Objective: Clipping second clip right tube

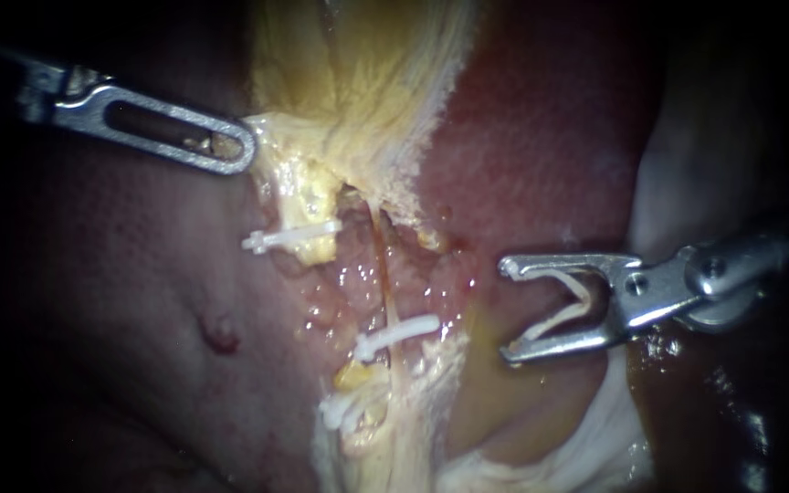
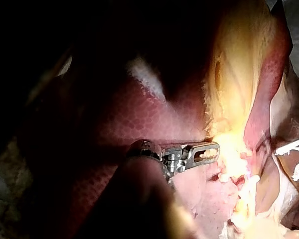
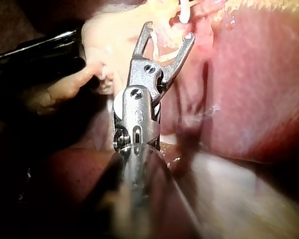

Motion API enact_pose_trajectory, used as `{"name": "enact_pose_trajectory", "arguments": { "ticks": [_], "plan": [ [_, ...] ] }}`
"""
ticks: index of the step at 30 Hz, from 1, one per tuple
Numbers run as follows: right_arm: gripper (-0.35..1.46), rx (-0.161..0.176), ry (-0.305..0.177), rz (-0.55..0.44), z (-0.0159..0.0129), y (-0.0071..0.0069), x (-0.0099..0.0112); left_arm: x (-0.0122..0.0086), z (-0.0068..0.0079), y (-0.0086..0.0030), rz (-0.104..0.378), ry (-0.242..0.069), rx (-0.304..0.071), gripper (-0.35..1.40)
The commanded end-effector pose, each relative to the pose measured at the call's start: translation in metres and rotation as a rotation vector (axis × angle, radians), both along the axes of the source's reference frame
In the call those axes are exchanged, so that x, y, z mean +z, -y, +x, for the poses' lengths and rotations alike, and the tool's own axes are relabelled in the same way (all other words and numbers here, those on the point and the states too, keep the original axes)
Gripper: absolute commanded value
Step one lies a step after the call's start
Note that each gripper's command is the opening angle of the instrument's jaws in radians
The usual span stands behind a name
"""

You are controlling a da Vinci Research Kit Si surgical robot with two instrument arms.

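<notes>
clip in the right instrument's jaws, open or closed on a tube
Open. The clip sits as a spread V between the right instrument's wide-apart jaws, held by both, clear of the right tube, nothing between its legs.

Two instruments (image 1: 247,152) (image 1: 506,310), seemingly three white clips (image 1: 289,237) (image 1: 394,336) (image 1: 338,411) on the tissue (image 1: 358,119), one more clip (image 1: 570,306) held.

Tube midway, your instruments either side.
Your left instrument (image 1: 235,151) meets the tissue (image 1: 321,110) up left; your right instrument (image 1: 506,310), loaded clip (image 1: 583,294) inside, lies right of the tube (image 1: 382,274), apart. One clip (image 1: 394,336) crosses the tube, another (image 1: 289,237) sits up left.
</notes>
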State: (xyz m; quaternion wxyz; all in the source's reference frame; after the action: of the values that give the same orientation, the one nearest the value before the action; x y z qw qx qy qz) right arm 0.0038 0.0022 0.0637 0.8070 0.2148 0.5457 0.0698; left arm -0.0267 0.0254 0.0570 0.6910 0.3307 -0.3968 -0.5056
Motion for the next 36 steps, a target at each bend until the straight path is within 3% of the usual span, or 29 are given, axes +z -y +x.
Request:
{"name": "enact_pose_trajectory", "arguments": {
  "ticks": [1, 11, 19, 26, 36],
  "plan": [
    [0.5, 0.006, 0.003, 0.026, 0.0002, 0.0001, 0.0001, 0.0, 0.0, 0.0, 0.0, 0.0, 0.0, -0.35],
    [0.49, 0.044, 0.031, 0.197, 0.0037, 0.0002, 0.0022, 0.0002, -0.0001, 0.0002, -0.002, -0.001, -0.002, -0.35],
    [0.49, 0.034, 0.037, 0.262, 0.0061, 0.001, 0.0047, 0.0003, -0.0002, 0.0004, -0.004, -0.003, -0.005, -0.35],
    [0.49, 0.035, 0.035, 0.293, 0.0078, 0.0007, 0.0058, 0.0002, -0.0002, 0.0004, -0.004, -0.004, -0.005, -0.35],
    [0.48, 0.029, -0.003, 0.383, 0.0099, 0.0008, 0.0074, 0.0003, -0.0002, 0.0004, -0.003, -0.002, -0.003, -0.35]
  ]
}}
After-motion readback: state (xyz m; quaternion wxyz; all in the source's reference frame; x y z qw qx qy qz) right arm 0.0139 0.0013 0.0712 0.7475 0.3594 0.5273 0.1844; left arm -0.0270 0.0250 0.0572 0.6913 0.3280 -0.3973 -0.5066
